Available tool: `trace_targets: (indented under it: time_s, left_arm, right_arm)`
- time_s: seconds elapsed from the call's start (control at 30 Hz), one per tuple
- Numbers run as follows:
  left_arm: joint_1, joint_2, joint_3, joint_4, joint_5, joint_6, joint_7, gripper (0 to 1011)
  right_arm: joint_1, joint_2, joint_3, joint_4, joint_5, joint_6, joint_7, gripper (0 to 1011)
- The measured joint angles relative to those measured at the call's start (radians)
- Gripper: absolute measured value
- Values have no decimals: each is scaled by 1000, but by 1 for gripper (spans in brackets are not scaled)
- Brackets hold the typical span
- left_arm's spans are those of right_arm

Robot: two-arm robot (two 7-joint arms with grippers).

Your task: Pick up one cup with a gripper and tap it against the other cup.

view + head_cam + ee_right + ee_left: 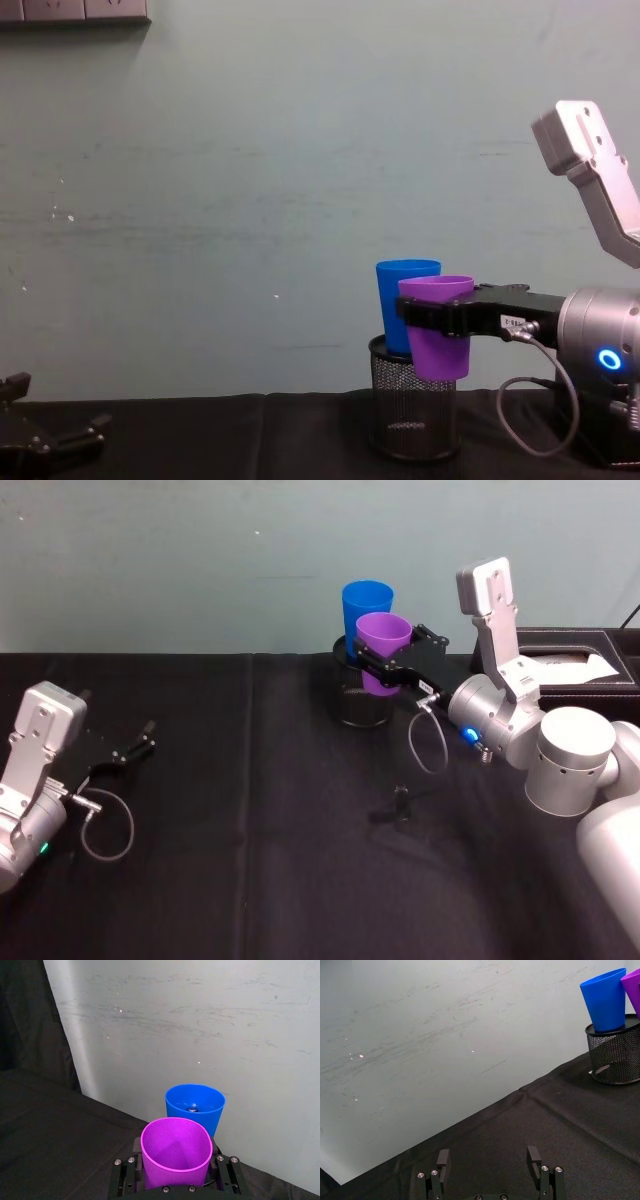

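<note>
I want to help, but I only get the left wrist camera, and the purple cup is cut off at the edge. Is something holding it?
Observer: Yes. The right end effector is shut on the purple cup and holds it up in the air.
Operator: Is it bumping the blue cup?
Observer: It is on the robot's side of the blue cup and very close. I cannot tell whether they touch.
Operator: Is it tipped over?
Observer: No. The chest view shows it upright, mouth up, with its base lower than the rim of the mesh holder.
</note>
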Motion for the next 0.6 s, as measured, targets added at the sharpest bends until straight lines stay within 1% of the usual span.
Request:
trace_targets:
  time_s: [0.6]
  left_arm:
    - [0, 0, 0, 0, 0, 0, 0, 1000]
  right_arm:
    - [0, 0, 0, 0, 0, 0, 0, 721]
